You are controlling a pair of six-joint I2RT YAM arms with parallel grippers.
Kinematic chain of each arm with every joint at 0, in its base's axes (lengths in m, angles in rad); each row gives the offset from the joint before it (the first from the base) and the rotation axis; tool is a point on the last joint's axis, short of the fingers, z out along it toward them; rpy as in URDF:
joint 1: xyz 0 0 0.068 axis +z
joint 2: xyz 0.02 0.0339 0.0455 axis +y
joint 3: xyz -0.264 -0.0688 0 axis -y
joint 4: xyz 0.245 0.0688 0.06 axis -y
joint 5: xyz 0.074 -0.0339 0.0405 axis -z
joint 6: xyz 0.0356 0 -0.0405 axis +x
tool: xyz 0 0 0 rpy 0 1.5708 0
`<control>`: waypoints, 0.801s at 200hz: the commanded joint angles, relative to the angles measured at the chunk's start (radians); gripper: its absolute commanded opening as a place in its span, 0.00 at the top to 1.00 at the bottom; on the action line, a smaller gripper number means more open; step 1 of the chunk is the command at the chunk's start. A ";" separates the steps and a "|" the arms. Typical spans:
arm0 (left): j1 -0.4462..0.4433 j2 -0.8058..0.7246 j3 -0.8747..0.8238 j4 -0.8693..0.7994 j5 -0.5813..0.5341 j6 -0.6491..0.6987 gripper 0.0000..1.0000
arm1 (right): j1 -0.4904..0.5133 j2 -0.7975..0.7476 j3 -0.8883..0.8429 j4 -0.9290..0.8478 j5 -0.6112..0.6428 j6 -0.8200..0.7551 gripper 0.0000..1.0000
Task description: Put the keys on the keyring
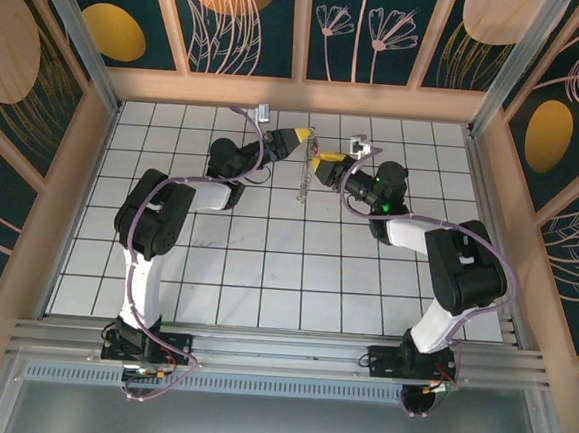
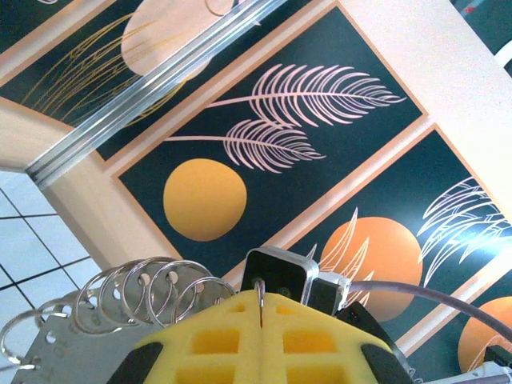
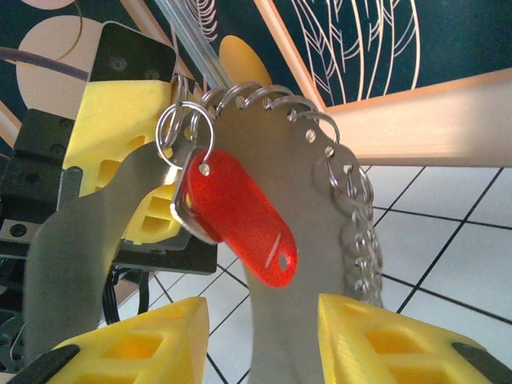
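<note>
Top external view has the left gripper [image 1: 297,138] raised over the far middle of the table [image 1: 265,275]. Its yellow jaws are pressed tight on a thin wire of the keyring [image 2: 144,288] (the left wrist view shows that wire pinched in the seam between the pads). The curved metal strip with its row of small split rings hangs free from that grip. It is probably held aloft so the other arm can reach the rings from the opposite side.

Just to the right, the red key [image 3: 240,216] dangles from one split ring at the top of the strip. The ring looks to pass through the hole in the red head, so I judge the key threaded, or very nearly.

Further right, the right gripper [image 3: 260,328] faces the left one. Its jaws stand apart below the key's tip, with nothing clamped between them as far as I can see.

The two grippers sit close together and the far wall [image 1: 299,95] is not far behind them, so room there is tight. The near tiles and both sides lie open, so backing the right arm away nearward or rightward looks safest.
</note>
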 commanded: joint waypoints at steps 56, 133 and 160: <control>-0.022 -0.029 0.039 0.016 0.016 0.016 1.00 | 0.004 -0.026 0.091 -0.041 -0.029 -0.072 0.62; -0.027 -0.031 0.043 0.002 0.009 0.026 1.00 | 0.007 -0.054 0.076 -0.087 -0.074 -0.119 1.00; -0.027 -0.031 0.043 -0.001 0.007 0.029 1.00 | 0.016 -0.068 0.071 -0.115 -0.084 -0.140 1.00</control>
